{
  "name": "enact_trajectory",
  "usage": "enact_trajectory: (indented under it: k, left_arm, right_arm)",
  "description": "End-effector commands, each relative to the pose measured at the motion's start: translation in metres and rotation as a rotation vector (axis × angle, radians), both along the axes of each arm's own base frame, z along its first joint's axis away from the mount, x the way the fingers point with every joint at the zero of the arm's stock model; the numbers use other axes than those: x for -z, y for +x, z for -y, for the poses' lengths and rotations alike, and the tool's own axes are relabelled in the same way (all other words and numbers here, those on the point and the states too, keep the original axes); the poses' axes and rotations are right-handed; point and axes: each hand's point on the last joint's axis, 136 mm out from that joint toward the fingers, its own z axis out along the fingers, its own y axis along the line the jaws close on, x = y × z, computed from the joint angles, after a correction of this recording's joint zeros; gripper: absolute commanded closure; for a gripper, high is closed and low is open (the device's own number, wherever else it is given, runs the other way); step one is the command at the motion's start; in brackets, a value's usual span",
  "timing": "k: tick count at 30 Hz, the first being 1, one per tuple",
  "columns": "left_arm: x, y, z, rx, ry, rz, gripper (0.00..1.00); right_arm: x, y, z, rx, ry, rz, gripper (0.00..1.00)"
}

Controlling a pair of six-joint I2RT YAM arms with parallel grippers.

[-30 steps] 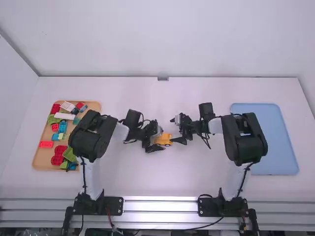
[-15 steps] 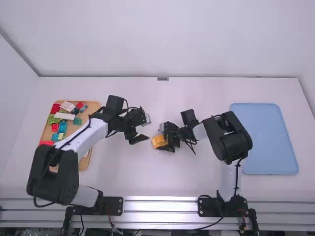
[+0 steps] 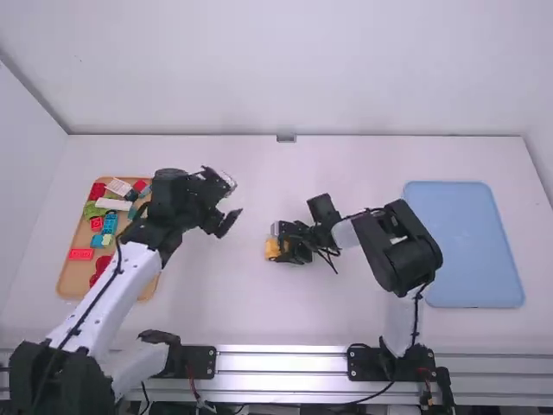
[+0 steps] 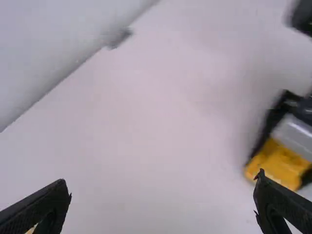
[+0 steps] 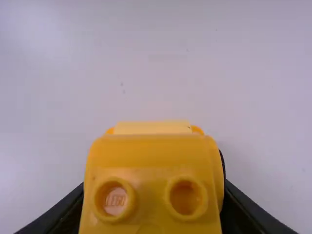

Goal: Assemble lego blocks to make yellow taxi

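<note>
In the high view my left gripper [image 3: 231, 200] is left of the middle, above the white table, with its jaws spread; in its own wrist view the same gripper [image 4: 163, 190] has nothing between its fingers. Near mid-table the right gripper [image 3: 292, 244] holds the yellow lego assembly [image 3: 272, 250]. The left wrist view also shows this assembly [image 4: 279, 163], between the right gripper's dark fingers, with that gripper's own grey-white part beside the yellow. Seen close, the yellow body [image 5: 151, 165] has two round studs facing the camera and is pinched on both sides by the right gripper [image 5: 153, 200]. Its underside is hidden.
An orange-brown tray [image 3: 74, 275] at the table's left carries red, green, blue and white lego pieces; the left arm reaches over its edge. On the right lies an empty blue tray [image 3: 479, 251], beside the right arm. The back wall rises behind the table [image 3: 285, 169].
My left gripper has come away from the yellow assembly, moving left and a little toward the table's back. The right gripper, holding the assembly, has shifted left and turned it.
</note>
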Motion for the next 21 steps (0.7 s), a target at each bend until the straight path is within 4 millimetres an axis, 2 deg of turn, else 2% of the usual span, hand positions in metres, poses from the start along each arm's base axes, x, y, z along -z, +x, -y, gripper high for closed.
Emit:
enact_trajectory:
  k: [1,4,5,7,8,9,10,11,12,14,16,19,21]
  left_arm:
    - [-0.004,0.007,-0.051,-0.415,-0.059,-0.013,0.01]
    - [-0.01,0.011,-0.064,-0.534,-0.103,0.012,0.01]
    - [-0.01,0.011,-0.064,-0.539,-0.109,0.01,0.01]
    - [-0.01,0.011,-0.064,-0.541,-0.112,0.009,0.01]
    - [-0.009,0.011,-0.064,-0.541,-0.111,0.005,0.01]
    - [-0.009,0.011,-0.064,-0.541,-0.111,0.005,0.01]
    - [-0.008,0.011,-0.064,-0.541,-0.109,0.002,0.01]
    - [-0.007,0.011,-0.064,-0.541,-0.108,0.002,0.01]
    - [-0.007,0.011,-0.064,-0.541,-0.108,0.002,0.01]
    - [-0.009,0.012,-0.064,-0.541,-0.111,0.008,0.01]
    - [-0.009,0.014,-0.064,-0.541,-0.114,0.014,0.01]
    - [-0.01,0.017,-0.063,-0.537,-0.12,0.021,0.01]
    - [-0.01,0.017,-0.063,-0.536,-0.121,0.022,0.01]
  right_arm:
    - [-0.009,0.032,0.035,0.131,-0.172,0.095,0.55]
    - [-0.026,0.061,0.104,0.324,-0.433,0.15,0.58]
    - [-0.028,0.064,0.116,0.354,-0.471,0.156,0.59]
    - [-0.039,0.075,0.157,0.473,-0.584,0.171,0.61]
    - [-0.047,0.084,0.191,0.593,-0.648,0.172,0.62]
    - [-0.047,0.084,0.191,0.593,-0.648,0.172,0.62]
    - [-0.055,0.09,0.223,0.706,-0.688,0.168,0.63]
    - [-0.059,0.093,0.243,0.774,-0.699,0.161,0.64]
    - [-0.064,0.095,0.269,0.865,-0.698,0.143,0.65]
    - [-0.07,0.098,0.304,0.993,-0.656,0.106,0.67]
    - [-0.074,0.101,0.338,1.11,-0.541,0.059,0.66]
    - [-0.082,0.106,0.371,1.237,-0.297,-0.001,0.61]
    - [-0.083,0.108,0.392,1.286,-0.161,-0.024,0.61]
